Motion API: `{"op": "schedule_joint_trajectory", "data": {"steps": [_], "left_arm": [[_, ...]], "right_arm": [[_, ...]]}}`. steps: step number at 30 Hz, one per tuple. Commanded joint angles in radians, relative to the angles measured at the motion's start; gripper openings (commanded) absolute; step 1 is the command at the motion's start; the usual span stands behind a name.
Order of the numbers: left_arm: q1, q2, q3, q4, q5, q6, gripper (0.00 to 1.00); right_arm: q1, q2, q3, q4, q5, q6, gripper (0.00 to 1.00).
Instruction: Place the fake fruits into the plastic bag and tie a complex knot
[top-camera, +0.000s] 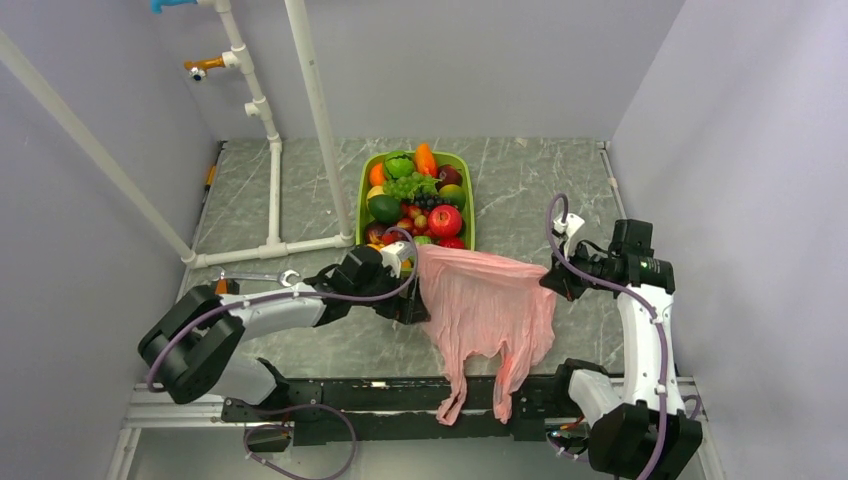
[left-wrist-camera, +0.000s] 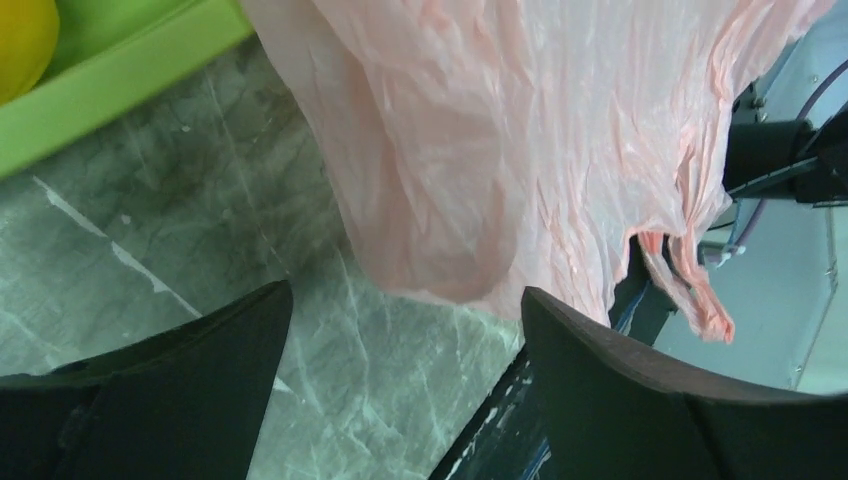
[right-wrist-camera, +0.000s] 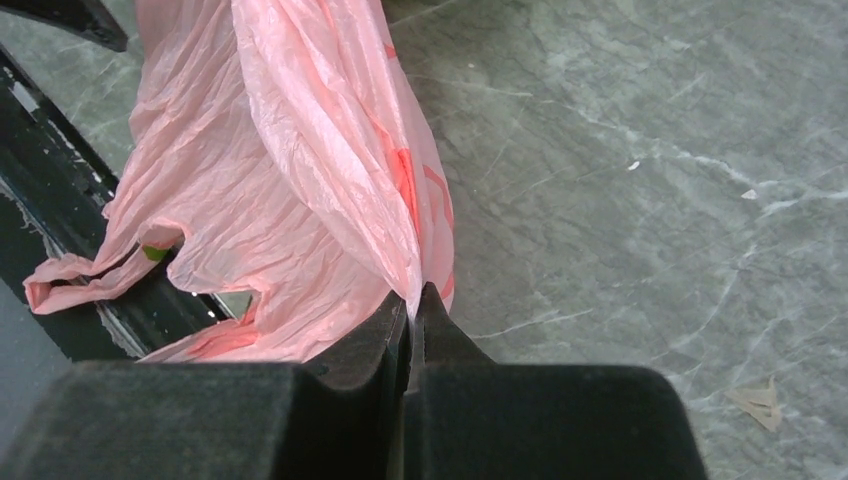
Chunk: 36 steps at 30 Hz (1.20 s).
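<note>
The fake fruits (top-camera: 415, 195) lie piled in a lime-green tray (top-camera: 467, 200) at the back middle of the table; one yellow fruit (left-wrist-camera: 20, 40) shows at the tray's rim (left-wrist-camera: 120, 80). The pink plastic bag (top-camera: 490, 300) (left-wrist-camera: 520, 130) (right-wrist-camera: 300, 180) hangs spread in front of the tray. Its handle loops (top-camera: 450, 405) droop over the near table edge. My right gripper (top-camera: 548, 282) (right-wrist-camera: 412, 300) is shut on the bag's right edge. My left gripper (top-camera: 412, 300) (left-wrist-camera: 405, 300) stands open at the bag's left edge, with that edge between its fingers. No knot shows.
A white pipe frame (top-camera: 275, 150) stands at the back left. A black rail (top-camera: 400, 400) runs along the near edge under the bag's handles. A small metal piece (top-camera: 285, 277) lies by the left arm. Grey walls close in both sides.
</note>
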Motion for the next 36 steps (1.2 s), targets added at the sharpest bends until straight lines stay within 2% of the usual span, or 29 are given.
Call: {"op": "schedule_joint_trajectory", "data": {"steps": [1,3,4,5,6,7,8,11,12,13,18,22,25,29,32,33,34,36], "left_arm": [[-0.004,0.044,0.036,0.134,0.016,-0.024,0.82],[-0.005,0.023,0.027,0.179,0.05,-0.013,0.57],[-0.004,0.0,0.023,0.202,0.06,0.004,0.39],[-0.005,-0.033,0.017,0.222,0.063,0.026,0.16],[-0.006,-0.067,0.012,0.239,0.075,0.049,0.05],[-0.007,-0.103,0.016,0.238,0.084,0.075,0.0],[-0.008,-0.133,0.031,0.217,0.097,0.113,0.0],[-0.011,-0.194,0.1,0.088,0.122,0.223,0.0],[-0.013,-0.207,0.119,0.057,0.133,0.268,0.0],[-0.016,-0.218,0.146,0.026,0.144,0.327,0.0],[-0.021,-0.207,0.287,-0.162,0.182,0.59,0.0],[-0.024,-0.162,0.416,-0.294,0.216,0.702,0.0],[-0.052,-0.137,0.496,-0.364,0.239,0.788,0.0],[-0.071,-0.098,0.604,-0.475,0.276,0.837,0.0],[-0.083,-0.079,0.682,-0.56,0.326,0.88,0.0],[-0.088,-0.087,0.699,-0.576,0.335,0.897,0.0],[-0.091,-0.098,0.708,-0.586,0.336,0.903,0.0],[-0.083,-0.123,0.727,-0.621,0.32,0.912,0.0]], "right_arm": [[-0.004,0.021,0.007,-0.057,-0.048,-0.087,0.0],[-0.003,0.024,0.009,-0.08,-0.059,-0.105,0.0],[-0.003,0.024,0.011,-0.088,-0.063,-0.114,0.02],[-0.004,0.026,0.016,-0.099,-0.064,-0.126,0.08],[-0.004,0.029,0.025,-0.113,-0.065,-0.138,0.18],[-0.004,0.035,0.039,-0.133,-0.067,-0.146,0.31],[-0.004,0.042,0.06,-0.156,-0.071,-0.16,0.46],[-0.004,0.064,0.162,-0.244,-0.113,-0.206,0.81],[-0.004,0.062,0.189,-0.246,-0.126,-0.193,0.96],[-0.003,0.059,0.223,-0.238,-0.144,-0.173,0.99],[0.003,0.058,0.395,-0.214,-0.266,-0.109,1.0],[0.075,0.041,0.465,-0.126,-0.333,-0.011,1.0],[0.257,-0.006,0.415,0.114,-0.223,0.209,1.0],[0.444,0.015,0.388,0.224,-0.101,0.238,1.0],[0.497,0.06,0.383,0.278,-0.043,0.259,0.99],[0.501,0.067,0.376,0.279,-0.032,0.242,0.96],[0.501,0.074,0.369,0.266,-0.024,0.22,0.84],[0.503,0.089,0.373,0.178,-0.018,0.151,0.43]]}}
